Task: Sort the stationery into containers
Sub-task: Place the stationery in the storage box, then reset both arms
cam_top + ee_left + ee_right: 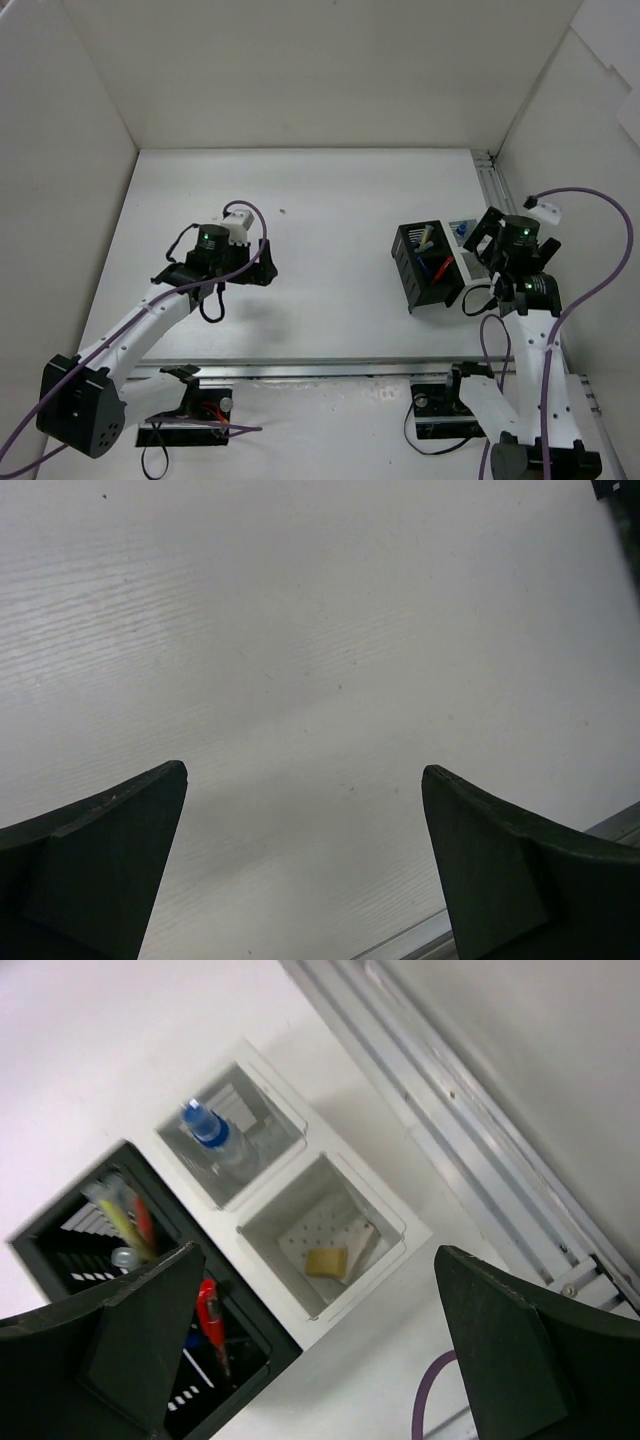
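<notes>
The right claw (315,1295) hangs with its fingers (125,1345) wide apart and nothing between them, above the white box (410,1237). Directly under the gap is the box's nearer compartment, where a beige eraser (325,1261) lies flat on the dotted floor. The other compartment holds a blue-capped tube (212,1132), leaning. The black box (52,1222) sits close against the white one. In it a yellow pen (118,1213) and a red pen (211,1312) stand tilted in separate sections. Both boxes are near the right edge of the table (330,215), beside a metal rail (450,1110).

The left claw (305,865) is also spread wide and grips nothing, over bare table, well apart from the boxes.
</notes>
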